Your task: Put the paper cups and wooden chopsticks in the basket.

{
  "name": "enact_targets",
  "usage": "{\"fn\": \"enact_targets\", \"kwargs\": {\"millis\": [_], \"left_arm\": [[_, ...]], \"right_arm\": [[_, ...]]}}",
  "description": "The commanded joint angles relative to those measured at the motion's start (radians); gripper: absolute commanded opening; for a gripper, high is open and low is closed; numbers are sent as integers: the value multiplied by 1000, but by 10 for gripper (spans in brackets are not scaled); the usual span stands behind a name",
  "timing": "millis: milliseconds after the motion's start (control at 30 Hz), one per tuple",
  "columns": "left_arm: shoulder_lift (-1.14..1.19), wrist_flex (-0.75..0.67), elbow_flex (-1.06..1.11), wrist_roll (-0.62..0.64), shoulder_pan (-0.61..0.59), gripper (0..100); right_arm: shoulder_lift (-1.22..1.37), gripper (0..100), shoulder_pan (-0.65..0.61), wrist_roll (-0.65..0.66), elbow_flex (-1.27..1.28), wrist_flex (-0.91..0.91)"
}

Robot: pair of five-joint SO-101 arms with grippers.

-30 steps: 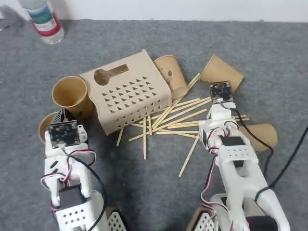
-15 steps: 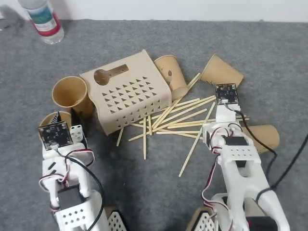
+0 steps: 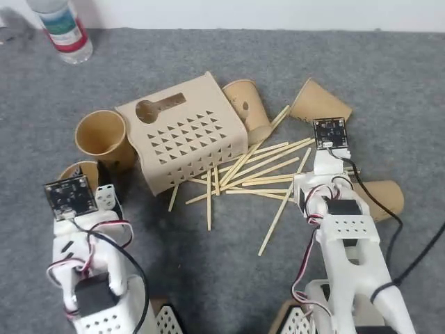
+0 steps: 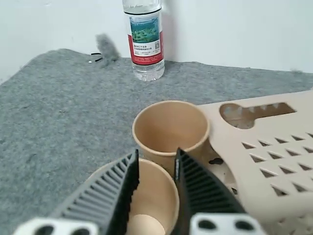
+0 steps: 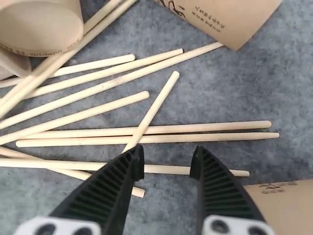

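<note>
L pincer [image 4: 156, 155]: my jaws stand a narrow gap apart, nothing held. It hangs over the near cup [image 4: 146, 210], whose far rim shows in the gap. Can't tell if my fingers touch it.
R pincer [image 5: 167, 151]: my jaws are part open and empty, directly above the chopsticks [image 5: 146, 112]. One stick slants in btw the jaws.
Near cup: upright, mouth up, btw my L arm and the upright cup [image 4: 171, 127], just beside it.
Upright cup: right beside the basket [image 4: 274, 147].
Basket: tipped over on the grey felt tabletop [image 3: 208, 278], wall w/ handle slot and triangle holes facing up.
High view adds: sticks fan out from the basket's near edge toward my R arm, crossing each other. Three more paper cups lie on their sides. The cup by basket [image 3: 247, 108] is against its right side, the far cup [image 3: 320, 103] is just beyond my R pincer, and the cup by R arm [image 3: 382, 195] is next to that arm.
L wrist adds: inside bottom of the near cup.
R wrist adds: how the sticks overlap, close up.
Other: water bottle [image 3: 62, 24] upright at the far left, well apart.
In the way: upright cup and basket crowd the near cup.
</note>
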Motion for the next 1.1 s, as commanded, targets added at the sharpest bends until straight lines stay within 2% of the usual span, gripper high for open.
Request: {"fn": "enact_targets", "kwargs": {"millis": [0, 100, 167, 333, 433, 567, 800, 967, 1000, 1067], "left_arm": [[-9, 21, -67, 15, 11, 119], [28, 49, -114, 15, 12, 119], [112, 12, -128, 15, 8, 119], [497, -95, -232, 18, 5, 120], [740, -160, -300, 21, -41, 120], [904, -198, -357, 51, -80, 120], [779, -133, -340, 71, -75, 127], [595, -130, -251, 80, -72, 216], [555, -130, -231, 77, -61, 217], [482, -129, -189, 52, -34, 214]], "right_arm": [[-45, 176, -31, -5, -18, 1], [-41, 176, -36, -5, -18, 1], [-41, 176, -38, -5, -18, 1], [-42, 176, -38, -5, -18, 2], [-45, 176, -38, -5, -18, 4], [-48, 176, -38, -5, -18, 1], [-48, 176, -38, 35, -18, -1], [-48, 169, -38, 37, -18, 4], [-48, 146, -38, 37, -18, 5], [-48, 26, -35, 38, -18, 7]]}}
